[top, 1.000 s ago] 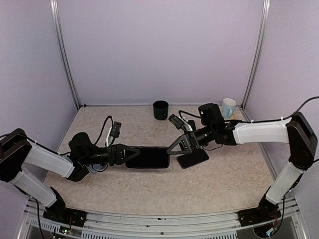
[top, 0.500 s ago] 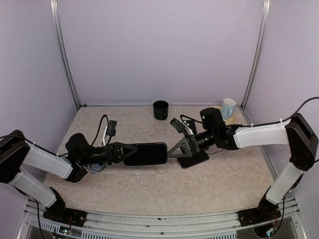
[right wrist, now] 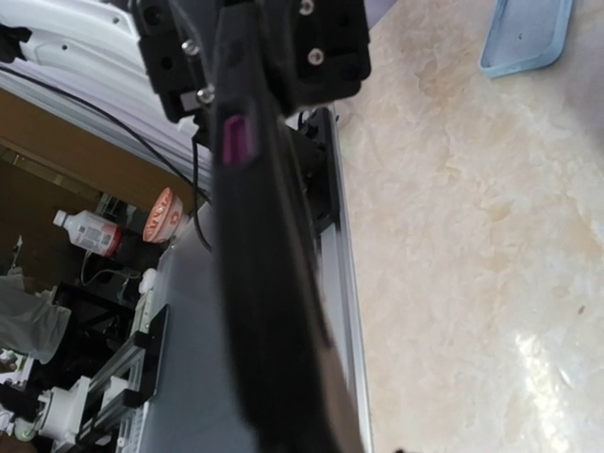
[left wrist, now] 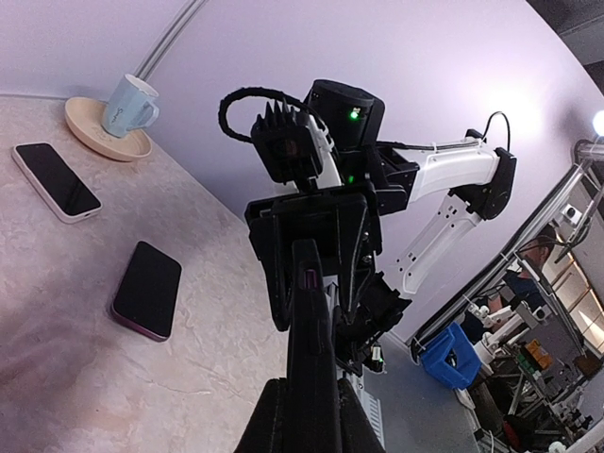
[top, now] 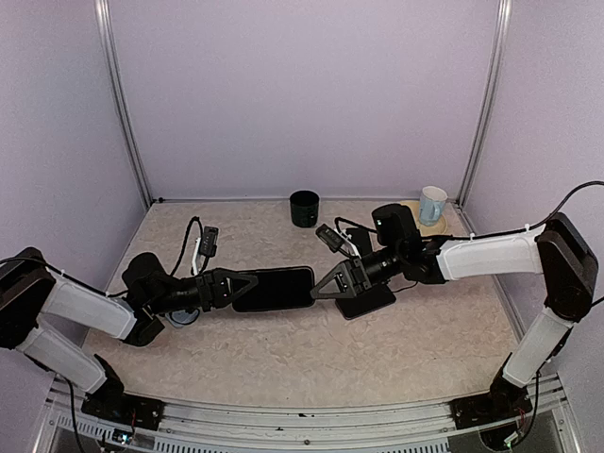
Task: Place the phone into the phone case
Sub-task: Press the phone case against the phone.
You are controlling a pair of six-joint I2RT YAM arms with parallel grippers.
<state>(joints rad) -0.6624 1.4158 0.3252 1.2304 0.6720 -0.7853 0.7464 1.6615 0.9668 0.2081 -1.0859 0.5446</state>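
Evidently the task stands at a two-handed stage in mid-air; the left gripper (top: 253,286) is clamped tight across the thin near end of a dark slab (top: 278,290), phone-shaped, which it holds out above the table (top: 311,363) toward the other arm. Whether that slab is the phone, the case, or the one seated in the other cannot be told; both wrist views show a small purple patch on its far edge.

The right gripper (top: 319,284) meets that far end head-on; its jaws stand part open, one to each side of the slab's thickness in the left wrist view; whether they press on it or only flank it cannot be told.

A second dark phone (top: 376,300) lies flat on the table just beneath the right gripper, and nothing grips it; a light blue case-like tray (right wrist: 524,38) lies on the table near the left arm, as the right wrist view shows it.

By judgement, the next move calls for the right jaws to close squarely on the free end without twisting it out of the left grip. Both arms would then share one rigid thing, so any push should run along its length. Should the slab be only one half of the pair, it must be carried to its partner and lined up edge to edge before pressing.
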